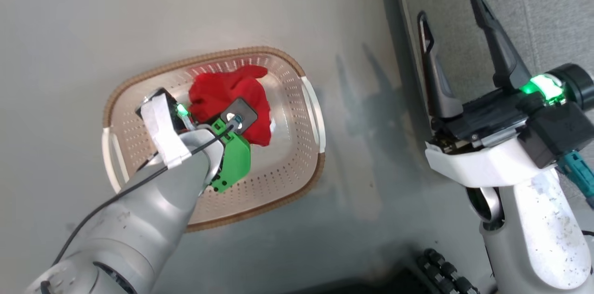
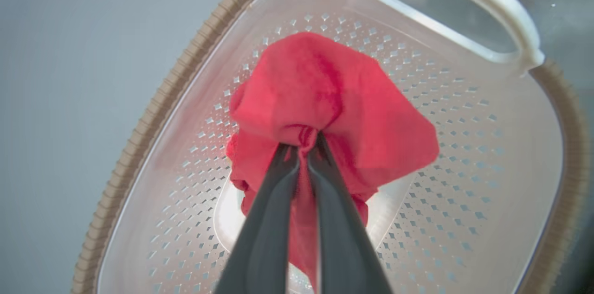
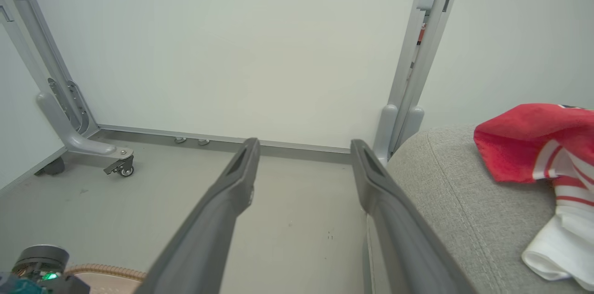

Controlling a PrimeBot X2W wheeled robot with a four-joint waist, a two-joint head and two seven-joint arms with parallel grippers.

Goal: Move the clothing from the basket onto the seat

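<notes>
In the basket [image 2: 162, 94], left gripper [image 2: 301, 145] is pinching the red garment [image 2: 325, 85], next needing lifting right onto the seat [image 3: 445, 192]; right gripper [image 3: 304, 145] gaping

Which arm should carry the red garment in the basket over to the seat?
Left. The left gripper is shut on the red garment inside the basket, so it only needs to lift and carry. The right gripper is open and empty beside the seat, away from the basket.
</notes>
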